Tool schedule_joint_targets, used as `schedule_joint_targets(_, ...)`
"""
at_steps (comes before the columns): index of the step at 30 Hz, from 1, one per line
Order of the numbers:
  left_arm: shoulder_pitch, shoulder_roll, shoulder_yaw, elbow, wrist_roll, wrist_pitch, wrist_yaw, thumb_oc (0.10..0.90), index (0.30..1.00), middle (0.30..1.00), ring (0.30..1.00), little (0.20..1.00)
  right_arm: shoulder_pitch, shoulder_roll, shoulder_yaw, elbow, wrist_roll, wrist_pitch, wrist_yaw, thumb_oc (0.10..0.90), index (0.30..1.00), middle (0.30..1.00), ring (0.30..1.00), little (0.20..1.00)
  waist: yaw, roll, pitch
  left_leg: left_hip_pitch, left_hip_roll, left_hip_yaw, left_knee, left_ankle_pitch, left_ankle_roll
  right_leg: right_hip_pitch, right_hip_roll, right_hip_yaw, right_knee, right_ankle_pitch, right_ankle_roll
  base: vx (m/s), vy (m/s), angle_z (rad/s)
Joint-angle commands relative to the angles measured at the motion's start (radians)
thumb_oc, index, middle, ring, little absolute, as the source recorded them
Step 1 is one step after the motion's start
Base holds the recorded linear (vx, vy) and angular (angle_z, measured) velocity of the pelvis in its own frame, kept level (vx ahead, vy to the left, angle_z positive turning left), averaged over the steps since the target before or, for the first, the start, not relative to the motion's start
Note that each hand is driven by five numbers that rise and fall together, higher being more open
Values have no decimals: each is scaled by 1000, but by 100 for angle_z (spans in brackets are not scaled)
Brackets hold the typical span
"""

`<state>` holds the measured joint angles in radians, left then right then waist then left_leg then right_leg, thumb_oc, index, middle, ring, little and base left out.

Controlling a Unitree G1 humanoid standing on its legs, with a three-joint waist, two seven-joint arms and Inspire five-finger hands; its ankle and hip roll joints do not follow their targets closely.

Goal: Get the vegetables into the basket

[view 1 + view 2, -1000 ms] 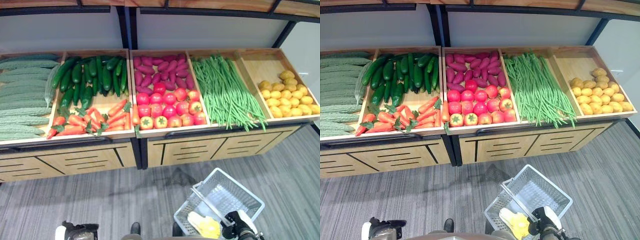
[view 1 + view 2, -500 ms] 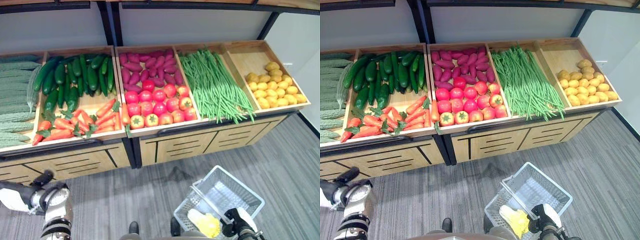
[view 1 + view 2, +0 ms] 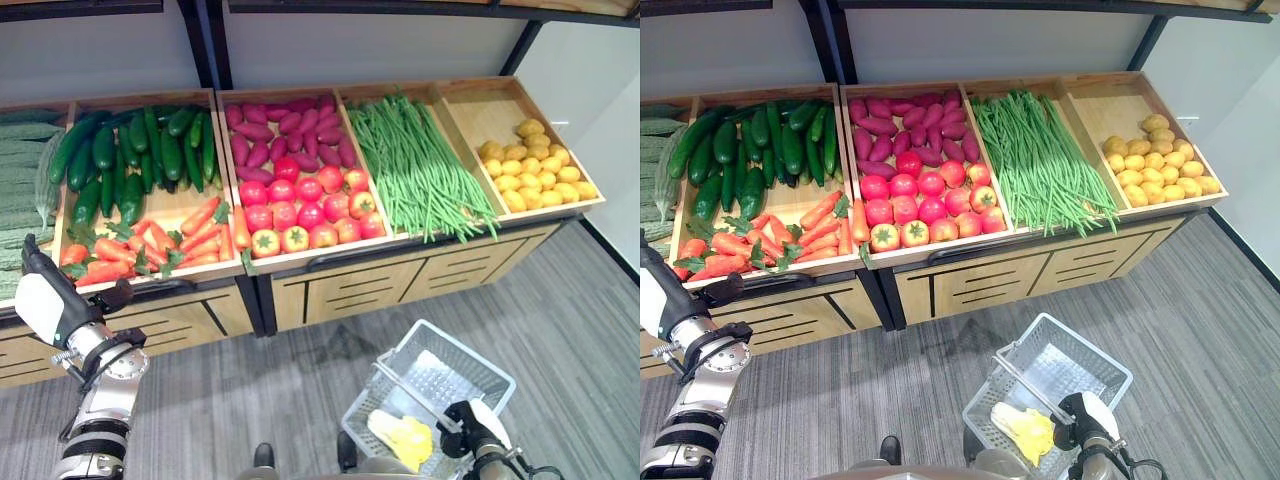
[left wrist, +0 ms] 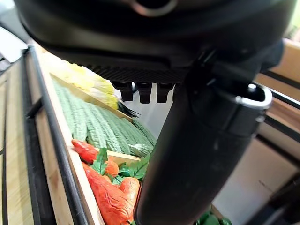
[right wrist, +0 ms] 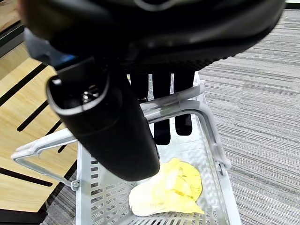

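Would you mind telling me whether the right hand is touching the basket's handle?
Touching. In the right wrist view the right hand has its fingers curled over the basket handle, with the thumb on the near side.

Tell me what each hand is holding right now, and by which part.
The right hand has its fingers curled round the basket by its handle. The left hand, raised near the carrots, holds nothing.

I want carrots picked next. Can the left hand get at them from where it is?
Probably yes: the left hand is raised at the stand's front edge beside the carrots, which lie uncovered in the near part of their crate.
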<state>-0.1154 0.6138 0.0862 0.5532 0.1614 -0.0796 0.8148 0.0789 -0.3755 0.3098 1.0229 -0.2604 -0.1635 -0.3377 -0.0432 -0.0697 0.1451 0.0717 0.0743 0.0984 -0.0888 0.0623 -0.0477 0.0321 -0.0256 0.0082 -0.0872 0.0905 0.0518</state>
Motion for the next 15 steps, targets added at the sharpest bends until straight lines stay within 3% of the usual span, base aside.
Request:
schedule_joint_targets(1,-81,125,24,2,107,-17,2,900,1000,1000,1000,1000,-25,-65,-23,-49,-10,-52,-33,400,300,300,300,300,0,-40,-49,12,45,7,1,-52,-42,-24,-112,29,4,5,114,-19,55,-5)
schedule_joint_targets(9,-71,302,7,90,247,58,-53,900,1000,1000,1000,1000,-27,-97,-39,-82,-8,-60,-25,400,300,300,300,300,0,-34,-30,1,41,11,1,-47,-40,-43,-118,34,5,17,121,-18,33,-3)
schedule_joint_targets(12,-96,383,-40,135,313,81,-106,900,1000,1000,1000,1000,-36,-108,-41,-94,-9,-61,-19,400,300,300,300,300,-1,-27,-17,-11,39,11,1,-41,-39,-54,-123,32,6,24,125,-23,41,-1)
schedule_joint_targets(15,-140,412,-85,176,334,98,-128,900,1000,1000,1000,1000,-49,-113,-35,-95,-11,-58,-15,400,300,300,300,300,-5,-24,-10,-20,37,12,1,-38,-37,-62,-123,33,7,27,126,-15,22,1)
